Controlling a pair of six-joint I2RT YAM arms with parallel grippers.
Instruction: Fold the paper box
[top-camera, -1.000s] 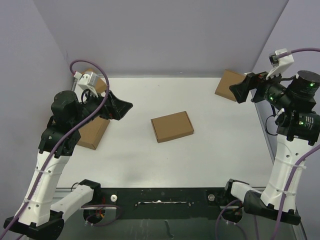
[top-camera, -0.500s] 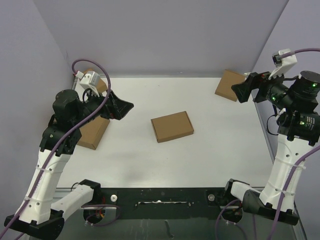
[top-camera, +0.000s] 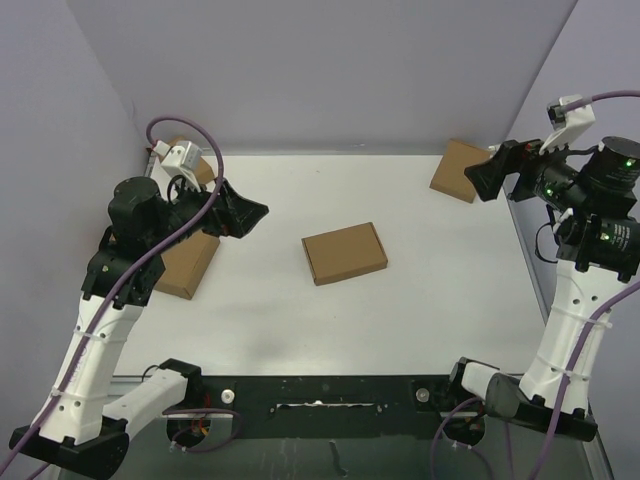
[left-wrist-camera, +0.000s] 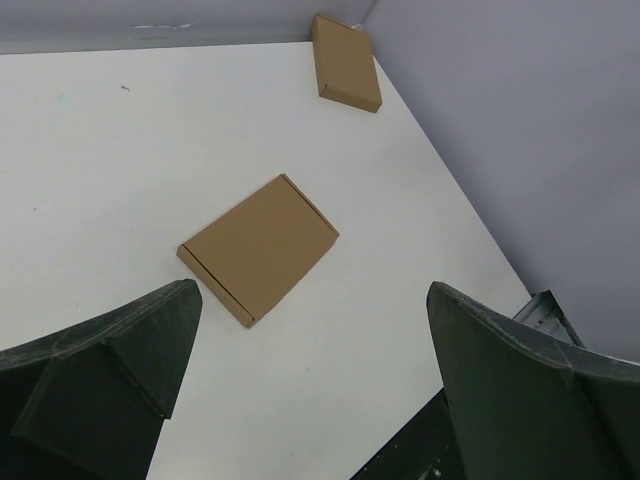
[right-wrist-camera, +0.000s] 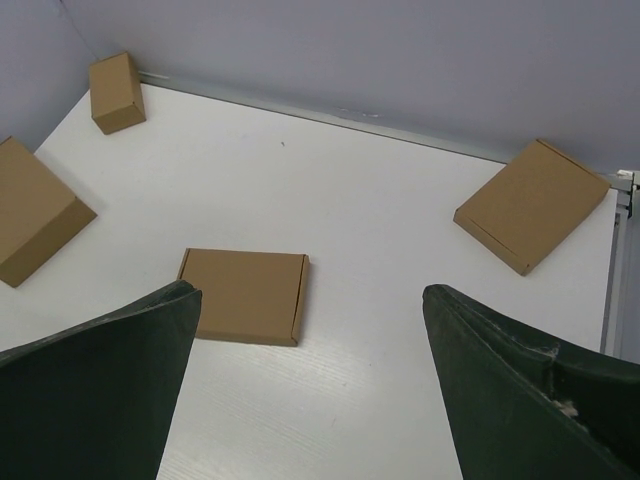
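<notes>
The paper box (top-camera: 344, 253) is a shallow brown cardboard mailer lying closed and flat in the middle of the white table. It also shows in the left wrist view (left-wrist-camera: 260, 247) and the right wrist view (right-wrist-camera: 244, 296). My left gripper (top-camera: 240, 212) is raised at the left, well clear of the box, open and empty (left-wrist-camera: 312, 295). My right gripper (top-camera: 485, 178) is raised at the far right, open and empty (right-wrist-camera: 310, 295). Neither gripper touches the box.
Another closed cardboard box (top-camera: 458, 170) lies at the back right, below my right gripper. A thicker box (top-camera: 188, 262) lies at the left under my left arm, and a small one (top-camera: 190, 160) in the back left corner. Grey walls enclose the table.
My right gripper has drawn slightly right. My left gripper has barely shifted. The paper box has not moved.
</notes>
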